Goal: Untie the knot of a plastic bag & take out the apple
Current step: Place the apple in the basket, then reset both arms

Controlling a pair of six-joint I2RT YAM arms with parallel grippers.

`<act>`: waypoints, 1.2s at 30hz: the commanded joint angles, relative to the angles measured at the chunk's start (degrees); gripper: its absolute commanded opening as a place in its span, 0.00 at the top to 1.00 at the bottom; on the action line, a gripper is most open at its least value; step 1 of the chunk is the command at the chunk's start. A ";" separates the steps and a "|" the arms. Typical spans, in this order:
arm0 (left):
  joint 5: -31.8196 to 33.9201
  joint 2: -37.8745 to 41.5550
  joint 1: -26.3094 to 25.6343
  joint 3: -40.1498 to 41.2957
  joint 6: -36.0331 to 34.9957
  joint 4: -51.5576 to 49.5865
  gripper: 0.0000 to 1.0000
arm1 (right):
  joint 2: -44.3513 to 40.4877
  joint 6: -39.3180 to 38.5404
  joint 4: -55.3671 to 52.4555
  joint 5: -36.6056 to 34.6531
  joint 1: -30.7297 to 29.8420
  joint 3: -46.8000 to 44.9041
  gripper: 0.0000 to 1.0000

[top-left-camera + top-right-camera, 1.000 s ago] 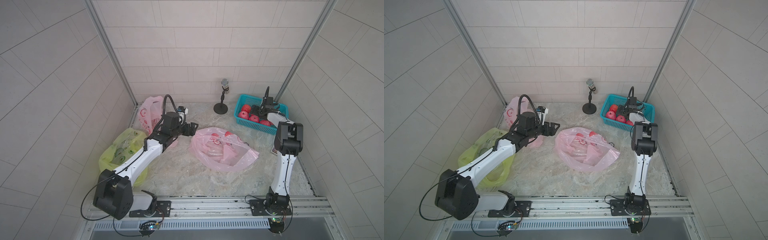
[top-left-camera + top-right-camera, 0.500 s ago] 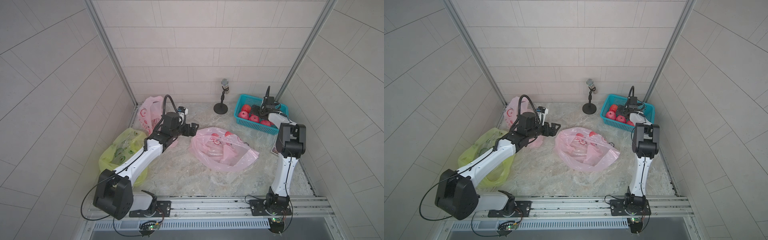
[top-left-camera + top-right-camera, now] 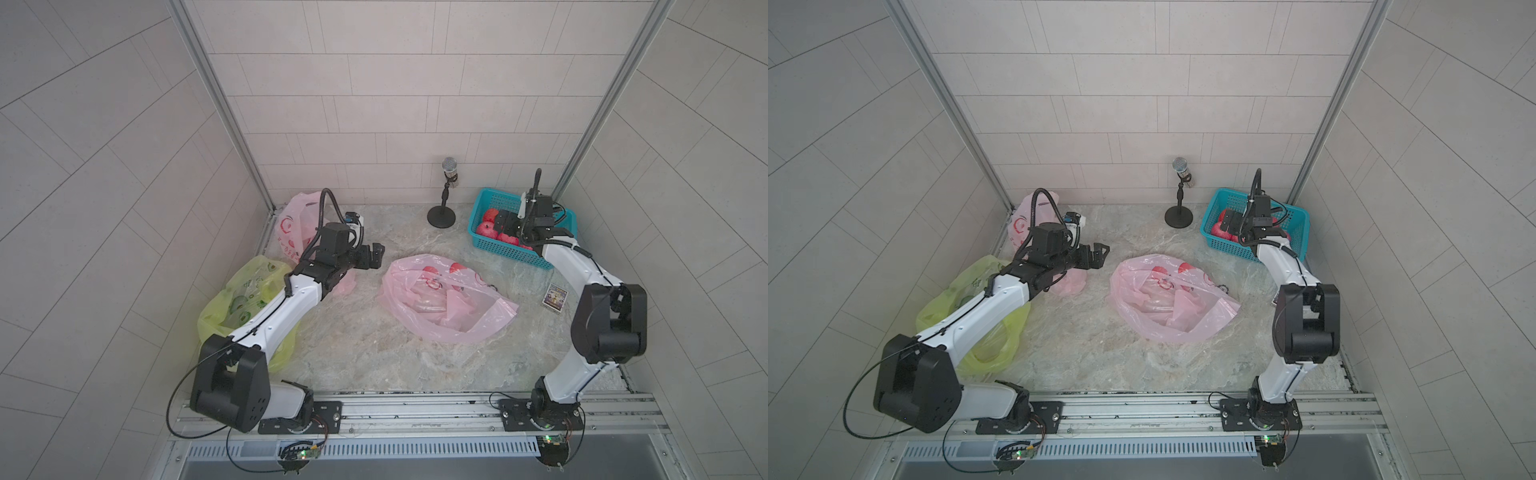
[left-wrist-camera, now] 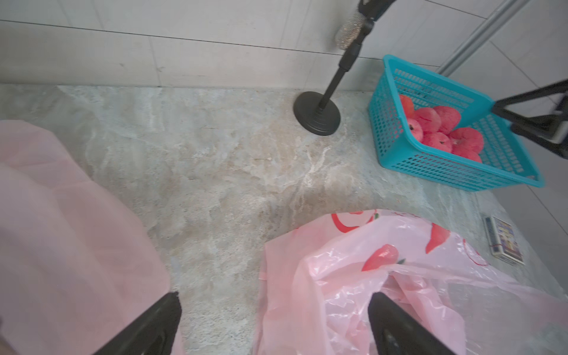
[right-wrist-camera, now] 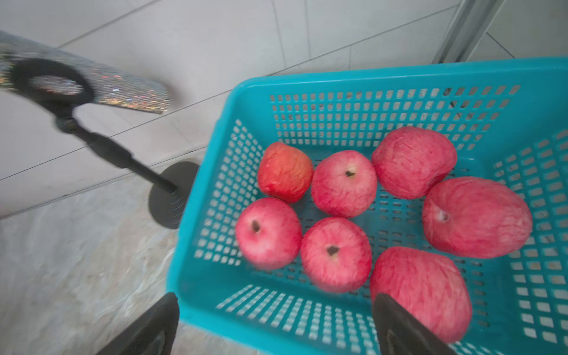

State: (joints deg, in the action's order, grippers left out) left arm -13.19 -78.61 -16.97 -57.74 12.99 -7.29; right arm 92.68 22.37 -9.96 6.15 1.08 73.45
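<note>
Right pincer [image 5: 275,299] gaping, empty, over teal plastic mesh basket [image 5: 368,75] of red apples [image 5: 344,184]; left pincer [image 4: 273,299] gaping, empty, beside crumpled pink plastic bag [image 4: 338,261].

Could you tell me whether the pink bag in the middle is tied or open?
Open. The pink bag lies slack and flattened, its mouth gaping in both top views, with no knot that I can see.

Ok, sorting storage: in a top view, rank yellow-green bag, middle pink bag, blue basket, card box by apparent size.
1. Middle pink bag, yellow-green bag: unsure, left arm covers the latter.
2. Blue basket.
3. Card box.
</note>
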 commanded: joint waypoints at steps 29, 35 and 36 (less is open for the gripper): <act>23.99 -3.12 14.72 32.06 -10.23 45.93 0.00 | -8.40 -11.84 51.91 -19.98 1.10 -48.84 0.00; 22.98 -12.71 15.87 37.38 -10.61 65.63 0.00 | -1.96 -14.99 73.56 -19.08 -0.71 -56.39 0.00; 22.52 -11.48 15.81 37.31 -10.36 63.29 0.00 | -2.29 -15.31 71.51 -18.46 -0.90 -55.97 0.00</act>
State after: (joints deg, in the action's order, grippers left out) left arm 10.20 -89.82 -1.45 -21.45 4.21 44.60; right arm 88.36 9.82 52.40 -13.63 0.56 18.31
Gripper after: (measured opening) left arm 0.999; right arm 0.996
